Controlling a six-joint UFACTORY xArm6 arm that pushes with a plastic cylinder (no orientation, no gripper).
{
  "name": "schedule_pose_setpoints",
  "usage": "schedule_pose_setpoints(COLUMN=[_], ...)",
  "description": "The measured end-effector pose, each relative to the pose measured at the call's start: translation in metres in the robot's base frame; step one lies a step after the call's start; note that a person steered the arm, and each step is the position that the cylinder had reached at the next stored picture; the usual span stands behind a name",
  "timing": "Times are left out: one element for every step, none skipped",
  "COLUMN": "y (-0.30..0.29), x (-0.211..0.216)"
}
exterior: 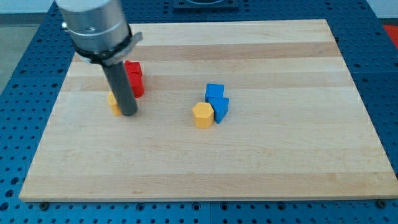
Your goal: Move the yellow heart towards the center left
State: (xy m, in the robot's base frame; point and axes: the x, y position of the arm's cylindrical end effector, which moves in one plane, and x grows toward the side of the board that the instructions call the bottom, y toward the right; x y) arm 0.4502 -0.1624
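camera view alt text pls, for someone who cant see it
My tip rests against a small yellow block at the wooden board's left, red blocks just behind it. Near the centre sit a yellow hexagonal block and blue blocks.

Light wooden board [249, 162] on blue perforated table [18, 149]. Dark rod, my tip [129, 114] touching right side of mostly hidden yellow block [113, 102], shape unclear. Red block [135, 77] just behind rod. Mid-board: yellow hexagonal block [203, 115] touching blue block [217, 102].
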Motion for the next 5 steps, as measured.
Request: schedule_pose_setpoints(y=[-0.020,-0.013,-0.037,-0.071,-0.072], x=[-0.012,-0.005,0.003,-0.015,-0.064])
